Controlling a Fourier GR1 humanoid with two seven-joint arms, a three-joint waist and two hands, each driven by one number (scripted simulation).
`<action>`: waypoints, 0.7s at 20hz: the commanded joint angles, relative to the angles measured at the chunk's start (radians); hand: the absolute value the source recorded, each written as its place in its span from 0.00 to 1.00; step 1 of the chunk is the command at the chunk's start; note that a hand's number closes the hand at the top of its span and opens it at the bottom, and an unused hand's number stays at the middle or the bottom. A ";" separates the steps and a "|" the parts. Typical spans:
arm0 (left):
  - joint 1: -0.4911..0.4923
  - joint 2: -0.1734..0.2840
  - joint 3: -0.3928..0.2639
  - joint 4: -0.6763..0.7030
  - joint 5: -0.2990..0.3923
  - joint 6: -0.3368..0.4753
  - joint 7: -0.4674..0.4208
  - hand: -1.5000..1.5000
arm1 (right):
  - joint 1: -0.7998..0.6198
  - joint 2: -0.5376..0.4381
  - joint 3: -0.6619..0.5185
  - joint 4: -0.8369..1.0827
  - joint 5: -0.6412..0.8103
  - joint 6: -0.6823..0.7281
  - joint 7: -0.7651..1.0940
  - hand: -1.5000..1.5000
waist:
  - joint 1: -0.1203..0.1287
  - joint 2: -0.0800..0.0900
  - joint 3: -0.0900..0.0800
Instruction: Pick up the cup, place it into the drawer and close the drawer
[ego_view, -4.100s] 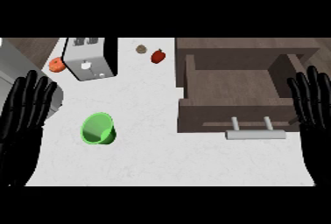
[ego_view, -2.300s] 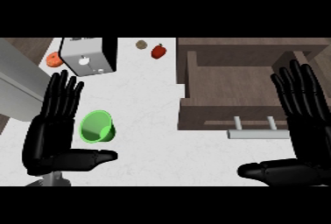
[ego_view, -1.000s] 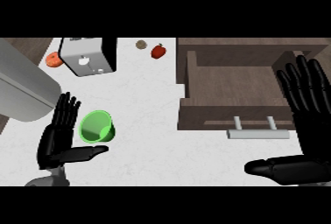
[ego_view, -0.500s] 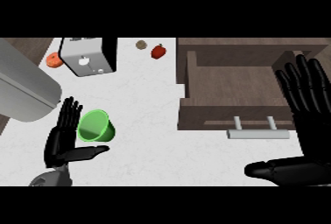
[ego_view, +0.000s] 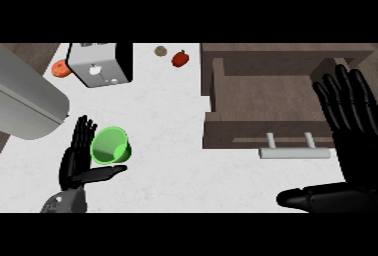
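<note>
A green cup (ego_view: 111, 146) stands upright on the white counter (ego_view: 162, 125), its mouth facing up toward me. My left hand (ego_view: 78, 159) is open right beside it on the left, fingers straight along the cup's side and thumb stretched out just below it. The brown drawer (ego_view: 266, 102) stands pulled out at the right, with a pale bar handle (ego_view: 292, 150) on its front. My right hand (ego_view: 347, 145) is open at the far right, fingers straight over the drawer's right edge, thumb pointing left.
A toaster (ego_view: 100, 65) stands at the back left with an orange fruit (ego_view: 60, 69) beside it. A red fruit (ego_view: 179, 58) and a small brownish item (ego_view: 160, 50) lie at the back centre. My grey left forearm (ego_view: 26, 107) crosses the bottom edge at the left.
My left hand has closed in on the green cup from the left, thumb now below it. The right hand has stayed nearly still.
</note>
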 joint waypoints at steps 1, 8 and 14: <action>-0.046 0.060 0.040 0.172 0.005 -0.051 -0.105 0.00 | 0.009 -0.022 -0.007 -0.075 -0.021 0.010 0.061 0.00 | -0.003 0.001 -0.001; -0.130 0.036 0.011 0.285 -0.007 -0.035 -0.157 0.00 | -0.031 0.000 -0.004 0.008 -0.012 0.001 0.012 0.00 | 0.000 0.001 0.000; -0.079 0.017 -0.015 0.236 0.011 -0.079 -0.141 0.00 | 0.074 0.031 0.035 0.010 0.032 0.019 -0.063 0.00 | 0.001 0.000 0.000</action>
